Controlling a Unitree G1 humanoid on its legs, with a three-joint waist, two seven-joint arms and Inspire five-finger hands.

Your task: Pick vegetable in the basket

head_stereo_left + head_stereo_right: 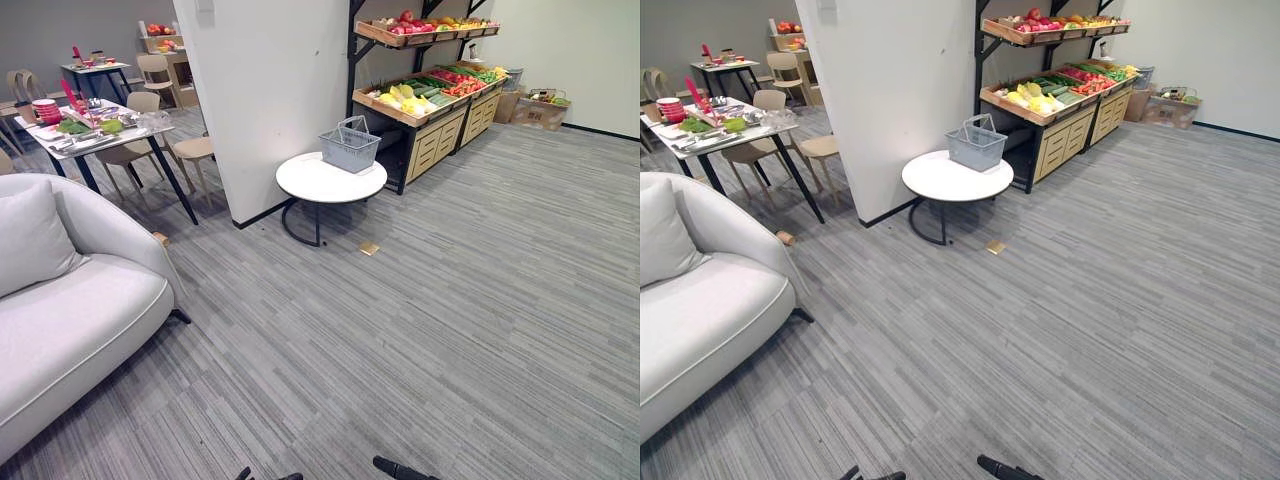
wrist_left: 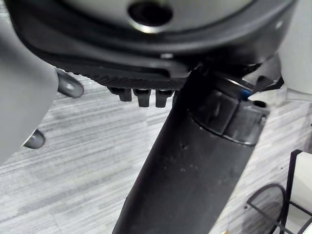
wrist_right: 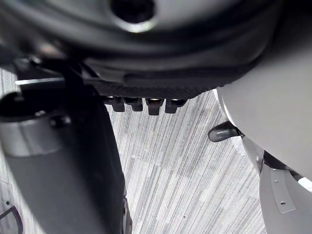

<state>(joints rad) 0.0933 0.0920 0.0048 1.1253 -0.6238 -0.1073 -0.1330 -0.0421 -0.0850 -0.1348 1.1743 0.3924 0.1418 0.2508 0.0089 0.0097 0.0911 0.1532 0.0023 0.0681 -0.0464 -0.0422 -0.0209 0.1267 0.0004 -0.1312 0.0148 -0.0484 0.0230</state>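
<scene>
A grey wire basket [image 1: 350,148] stands with its handles up on the back of a round white table [image 1: 318,186], across the carpet from me. Right behind it a wooden produce stand [image 1: 437,118] holds vegetables [image 1: 428,88] in green, yellow and red on its lower shelf, with more produce on the shelf above. My left hand [image 2: 146,63] hangs over the grey carpet with its fingers [image 2: 139,96] relaxed and nothing in them. My right hand [image 3: 146,83] hangs the same way, fingers [image 3: 153,105] loose and holding nothing. Both hands are far from the basket.
A white pillar wall [image 1: 270,90] rises left of the round table. A light grey sofa [image 1: 70,300] fills the near left. Behind it are a dining table [image 1: 95,130] with dishes and chairs [image 1: 195,150]. A small tan block [image 1: 369,248] lies on the carpet.
</scene>
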